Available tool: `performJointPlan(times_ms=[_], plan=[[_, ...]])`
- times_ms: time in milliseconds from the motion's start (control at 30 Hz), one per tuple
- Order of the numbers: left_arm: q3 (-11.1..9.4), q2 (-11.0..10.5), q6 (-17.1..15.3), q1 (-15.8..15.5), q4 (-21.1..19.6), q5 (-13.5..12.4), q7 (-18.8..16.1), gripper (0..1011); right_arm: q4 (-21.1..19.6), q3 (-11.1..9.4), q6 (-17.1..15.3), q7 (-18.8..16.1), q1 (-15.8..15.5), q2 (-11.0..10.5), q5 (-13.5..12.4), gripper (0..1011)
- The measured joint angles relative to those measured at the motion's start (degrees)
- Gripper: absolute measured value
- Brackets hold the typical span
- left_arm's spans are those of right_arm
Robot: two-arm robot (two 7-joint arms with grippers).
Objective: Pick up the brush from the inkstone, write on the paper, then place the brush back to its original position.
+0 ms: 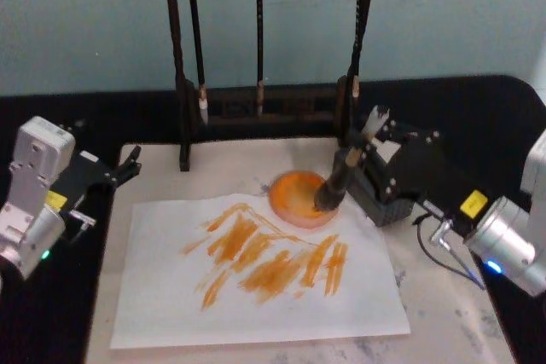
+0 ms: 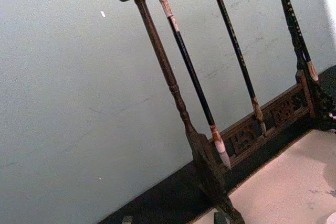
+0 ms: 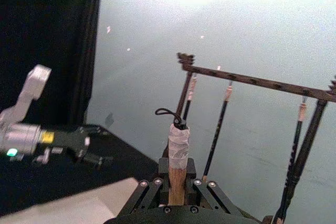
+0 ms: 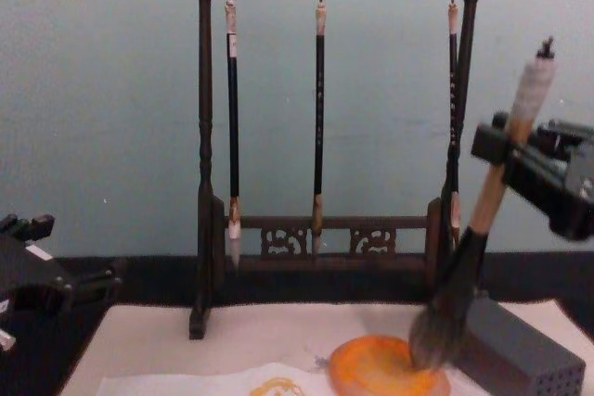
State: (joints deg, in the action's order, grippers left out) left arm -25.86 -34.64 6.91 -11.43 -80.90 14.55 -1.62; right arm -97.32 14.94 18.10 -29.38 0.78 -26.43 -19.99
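Jaws on my right gripper (image 1: 365, 149) are closed tight around the pale handle of the brush (image 1: 339, 181), gripping it below the white cap. Brush leans, cap end tipped to the right, tuft down in the inkstone (image 1: 292, 198) and touching its right side. Inkstone sits at the far edge of the paper (image 1: 256, 296), grey block (image 4: 515, 354) just beside it. Paper carries orange strokes. My left gripper (image 1: 126, 166) is parked at the left, over the black table (image 1: 478, 117)

The right arm reaches in from the right, its claw (image 1: 365, 153) closed on the tilted handle of the brush (image 1: 334, 185). The left arm rests at the left tabletop edge, its claw (image 1: 128, 164) with fingers apart.
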Motion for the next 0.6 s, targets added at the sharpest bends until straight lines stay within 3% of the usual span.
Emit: performJointPlan(times_ms=[367,600], plan=[[0.0,0.0,0.0,0.0,0.0,0.0,0.0,1001,4.7,-0.9,-7.1,-0.5,5.7,3.6,-10.5,176],[0.0,0.0,0.0,0.0,0.0,0.0,0.0,1001,8.6,-0.9,-12.1,-0.8,9.2,4.8,-16.8,176]])
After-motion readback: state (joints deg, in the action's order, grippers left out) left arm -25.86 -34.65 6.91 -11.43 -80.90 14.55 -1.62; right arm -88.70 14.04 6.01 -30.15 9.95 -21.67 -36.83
